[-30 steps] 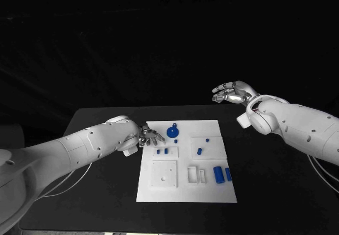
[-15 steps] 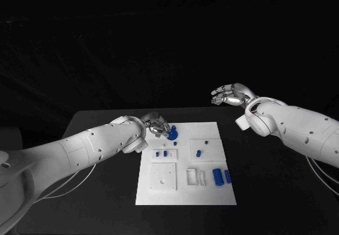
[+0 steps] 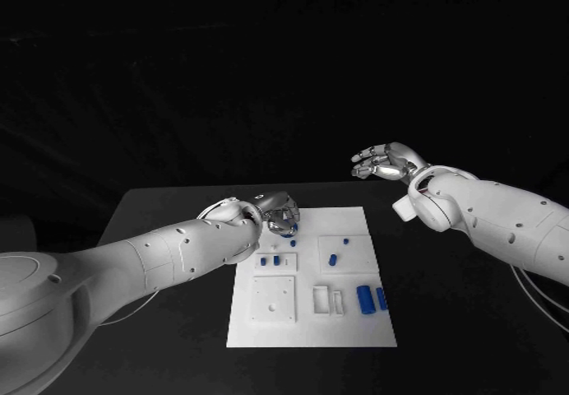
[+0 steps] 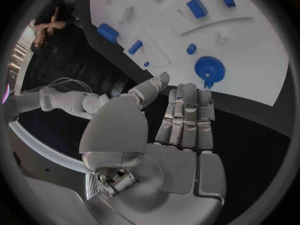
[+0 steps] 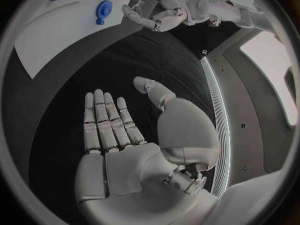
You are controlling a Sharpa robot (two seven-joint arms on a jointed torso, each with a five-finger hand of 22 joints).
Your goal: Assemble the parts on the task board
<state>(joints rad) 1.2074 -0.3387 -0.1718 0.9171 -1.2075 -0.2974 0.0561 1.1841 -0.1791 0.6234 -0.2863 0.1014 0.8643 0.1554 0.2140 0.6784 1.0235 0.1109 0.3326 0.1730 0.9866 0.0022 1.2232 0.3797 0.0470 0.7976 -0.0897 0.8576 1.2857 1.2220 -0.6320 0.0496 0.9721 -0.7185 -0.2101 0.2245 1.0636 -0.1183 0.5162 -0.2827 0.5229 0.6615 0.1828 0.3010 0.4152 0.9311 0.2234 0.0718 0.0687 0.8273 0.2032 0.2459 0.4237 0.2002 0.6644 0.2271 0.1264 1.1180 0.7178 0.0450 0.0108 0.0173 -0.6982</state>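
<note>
The task board (image 3: 311, 325) lies lengthwise mid-worktop (image 3: 166, 214), dark surface bare on both sides. The left hand (image 3: 279, 216) hovers over the board's far-left corner beside the blue gear (image 4: 206, 69), fingers curled, holding nothing. The right hand (image 3: 381, 161) hangs beyond the far edge, fingers apart, empty.

The flat black table (image 3: 178, 346) with a matte top takes up the lower half of the head view. Pale thin cables (image 3: 133, 306) trail across its near left part, and more cables (image 3: 536, 288) hang at the right.
</note>
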